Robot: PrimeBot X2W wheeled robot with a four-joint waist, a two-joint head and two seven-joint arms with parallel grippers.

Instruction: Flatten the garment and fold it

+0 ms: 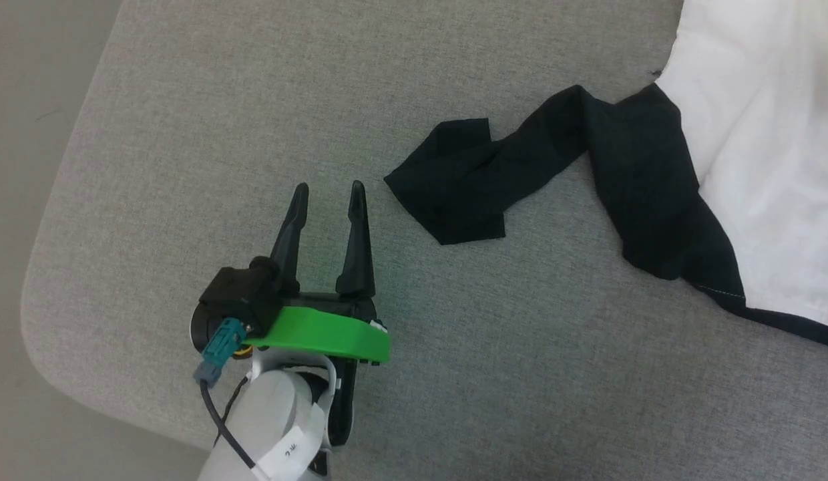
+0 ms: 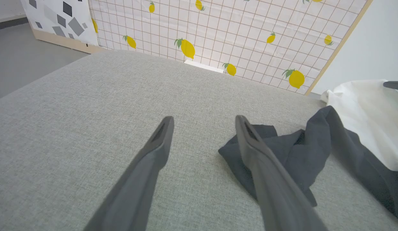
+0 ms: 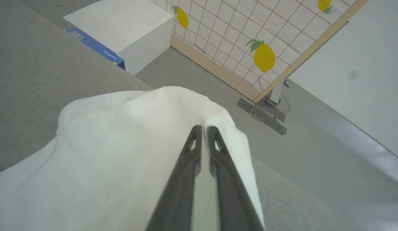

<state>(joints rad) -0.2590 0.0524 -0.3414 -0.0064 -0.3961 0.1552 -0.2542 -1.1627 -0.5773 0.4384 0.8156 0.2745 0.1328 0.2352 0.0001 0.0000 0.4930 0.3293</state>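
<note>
The garment (image 1: 761, 167) lies on the grey cushioned surface (image 1: 254, 100) at the right. Its white body is at the far right, and a crumpled black sleeve (image 1: 494, 174) trails left from it. My left gripper (image 1: 327, 190) is open just left of the sleeve's end, with nothing between its fingers. In the left wrist view the left gripper (image 2: 203, 120) is spread above the cushion, the black sleeve (image 2: 282, 150) beside its right finger. My right gripper (image 3: 205, 128) is shut on a raised fold of the garment's white cloth (image 3: 122, 144).
The cushion's rounded edge (image 1: 47, 267) drops to the floor at the left. A lemon-printed grid panel (image 2: 237, 38) stands beyond the far edge. A white box (image 3: 128, 29) sits on the floor beside the surface.
</note>
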